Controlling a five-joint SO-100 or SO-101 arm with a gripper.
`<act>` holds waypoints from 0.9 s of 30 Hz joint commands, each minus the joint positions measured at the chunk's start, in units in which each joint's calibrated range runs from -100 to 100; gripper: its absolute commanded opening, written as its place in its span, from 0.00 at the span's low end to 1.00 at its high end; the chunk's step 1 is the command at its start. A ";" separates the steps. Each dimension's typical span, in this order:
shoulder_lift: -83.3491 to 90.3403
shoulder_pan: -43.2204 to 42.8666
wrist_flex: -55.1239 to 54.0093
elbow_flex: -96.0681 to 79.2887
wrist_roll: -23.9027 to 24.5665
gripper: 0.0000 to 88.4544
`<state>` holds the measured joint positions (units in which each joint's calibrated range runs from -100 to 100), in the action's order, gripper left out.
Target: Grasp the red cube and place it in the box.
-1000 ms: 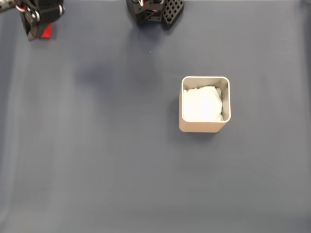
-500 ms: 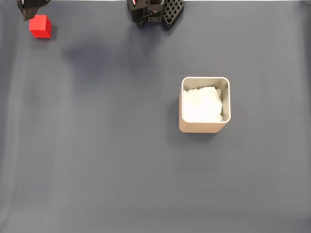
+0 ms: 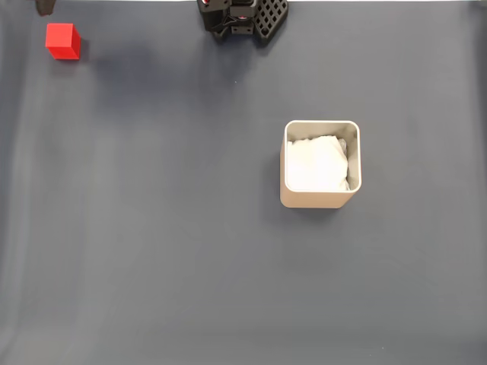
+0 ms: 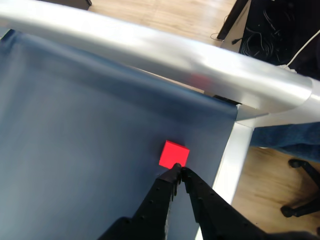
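Note:
The red cube (image 3: 62, 41) rests on the dark blue mat at the far top left of the fixed view, free of any grip. Well to its right stands the box (image 3: 320, 163), beige-grey with white padding inside. A dark sliver of my gripper (image 3: 44, 6) pokes in at the top edge just above the cube. In the wrist view my gripper (image 4: 177, 170) is shut with nothing between its black fingers (image 4: 162, 192). Its tips hover just short of the red cube (image 4: 174, 153).
The arm's black base (image 3: 243, 17) sits at the top middle of the fixed view. In the wrist view a silver table rail (image 4: 150, 50) and corner post (image 4: 235, 150) run close behind the cube, with wooden floor (image 4: 165, 15) beyond.
One second ago the gripper covered the cube. It has since drawn back toward the top edge, leaving the cube uncovered on the mat. The box has not moved.

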<state>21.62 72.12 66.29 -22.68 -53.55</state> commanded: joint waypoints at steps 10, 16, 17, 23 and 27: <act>0.23 3.32 5.40 1.98 2.93 0.17; 0.14 4.38 5.32 1.16 3.86 0.26; -0.03 4.53 5.40 1.16 4.00 0.27; -0.90 5.02 5.07 0.71 4.59 0.31; -1.07 4.46 4.41 0.71 6.06 0.36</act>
<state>20.46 76.48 71.24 -22.77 -48.33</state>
